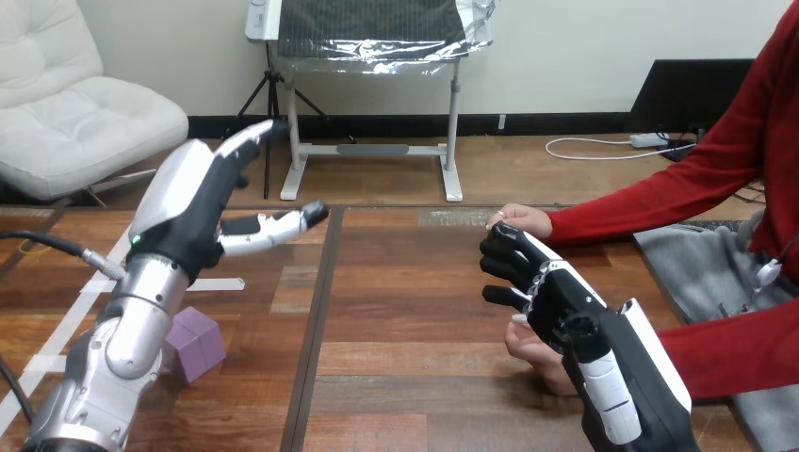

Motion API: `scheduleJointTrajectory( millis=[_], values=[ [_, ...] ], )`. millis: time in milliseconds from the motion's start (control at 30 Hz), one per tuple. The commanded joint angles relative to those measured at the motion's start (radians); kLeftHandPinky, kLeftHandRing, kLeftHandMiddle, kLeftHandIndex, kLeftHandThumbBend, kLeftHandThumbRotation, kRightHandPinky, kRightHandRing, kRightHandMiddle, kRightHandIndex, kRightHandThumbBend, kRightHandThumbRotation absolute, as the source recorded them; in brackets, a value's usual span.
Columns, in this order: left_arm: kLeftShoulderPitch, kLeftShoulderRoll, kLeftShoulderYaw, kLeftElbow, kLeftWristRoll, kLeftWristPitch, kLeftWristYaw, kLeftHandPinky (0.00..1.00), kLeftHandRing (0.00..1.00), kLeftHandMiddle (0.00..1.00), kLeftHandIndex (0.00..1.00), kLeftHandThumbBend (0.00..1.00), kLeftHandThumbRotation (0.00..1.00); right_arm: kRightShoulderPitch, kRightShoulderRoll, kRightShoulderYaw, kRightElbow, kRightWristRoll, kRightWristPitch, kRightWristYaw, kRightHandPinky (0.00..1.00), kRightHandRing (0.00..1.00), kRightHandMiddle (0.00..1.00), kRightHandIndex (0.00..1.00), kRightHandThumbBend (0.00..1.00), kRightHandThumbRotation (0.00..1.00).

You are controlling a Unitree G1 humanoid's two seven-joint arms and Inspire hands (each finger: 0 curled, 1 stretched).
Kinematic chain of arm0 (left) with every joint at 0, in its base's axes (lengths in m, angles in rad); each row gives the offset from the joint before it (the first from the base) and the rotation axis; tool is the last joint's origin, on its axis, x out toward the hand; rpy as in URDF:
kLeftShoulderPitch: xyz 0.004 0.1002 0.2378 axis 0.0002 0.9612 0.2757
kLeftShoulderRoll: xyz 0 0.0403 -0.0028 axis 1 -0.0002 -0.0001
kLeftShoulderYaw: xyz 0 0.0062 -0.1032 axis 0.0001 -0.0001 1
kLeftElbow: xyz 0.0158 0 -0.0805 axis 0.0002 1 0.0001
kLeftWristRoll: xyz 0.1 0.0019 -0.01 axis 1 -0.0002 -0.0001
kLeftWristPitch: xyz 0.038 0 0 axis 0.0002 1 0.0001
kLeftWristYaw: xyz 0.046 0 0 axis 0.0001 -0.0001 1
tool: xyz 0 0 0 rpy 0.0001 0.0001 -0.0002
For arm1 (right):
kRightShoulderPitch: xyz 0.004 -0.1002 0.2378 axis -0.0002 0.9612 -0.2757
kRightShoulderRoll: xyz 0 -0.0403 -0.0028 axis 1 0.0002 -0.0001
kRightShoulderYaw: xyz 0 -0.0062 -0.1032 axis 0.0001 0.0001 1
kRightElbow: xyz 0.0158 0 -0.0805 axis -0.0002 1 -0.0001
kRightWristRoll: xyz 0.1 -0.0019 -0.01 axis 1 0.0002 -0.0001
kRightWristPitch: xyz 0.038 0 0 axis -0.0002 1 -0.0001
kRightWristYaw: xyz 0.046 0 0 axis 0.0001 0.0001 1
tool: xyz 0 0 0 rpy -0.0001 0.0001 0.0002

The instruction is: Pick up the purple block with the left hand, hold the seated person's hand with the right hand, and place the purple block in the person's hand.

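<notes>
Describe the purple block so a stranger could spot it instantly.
Start at the wooden table and look to its left side, where the robot's silver left forearm rises from the bottom edge. The purple block sits on the tabletop beside that forearm, below the raised left hand. It is the only purple thing there.

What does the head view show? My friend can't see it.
The robot's left hand hangs open above the table, and the purple block lies on the table by its forearm. Its right hand sits over the person's near hand, with the person's far hand just beyond it; I cannot tell if it holds either.
</notes>
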Motion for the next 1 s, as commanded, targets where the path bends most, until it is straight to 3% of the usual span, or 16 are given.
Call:
scheduleJointTrajectory(
  millis=[0, 267, 600, 967],
  values=[
    [-0.116, 0.041, -0.040, 0.103, 0.038, -0.005, 0.041, 0.73, 0.85, 0.89, 0.88, 0.72, 0.51, -0.061, -0.013, -0.017, -0.031, 0.015, -0.021, 0.005, 0.84, 0.90, 0.90, 0.90, 0.76, 1.00],
    [-0.172, 0.059, -0.073, 0.219, 0.066, 0.009, 0.059, 0.72, 0.85, 0.89, 0.88, 0.72, 0.53, -0.064, -0.014, -0.019, -0.031, 0.017, -0.020, 0.007, 0.84, 0.90, 0.89, 0.90, 0.77, 1.00],
    [-0.212, 0.076, -0.112, 0.312, 0.087, 0.067, 0.056, 0.75, 0.85, 0.89, 0.89, 0.74, 0.53, -0.067, -0.011, -0.021, -0.036, 0.017, -0.015, 0.009, 0.83, 0.89, 0.89, 0.90, 0.78, 1.00],
    [-0.238, 0.084, -0.142, 0.402, 0.083, 0.112, 0.061, 0.76, 0.86, 0.89, 0.90, 0.76, 0.43, -0.067, -0.011, -0.020, -0.042, 0.015, -0.010, 0.008, 0.83, 0.89, 0.89, 0.90, 0.78, 1.00]
  ],
)
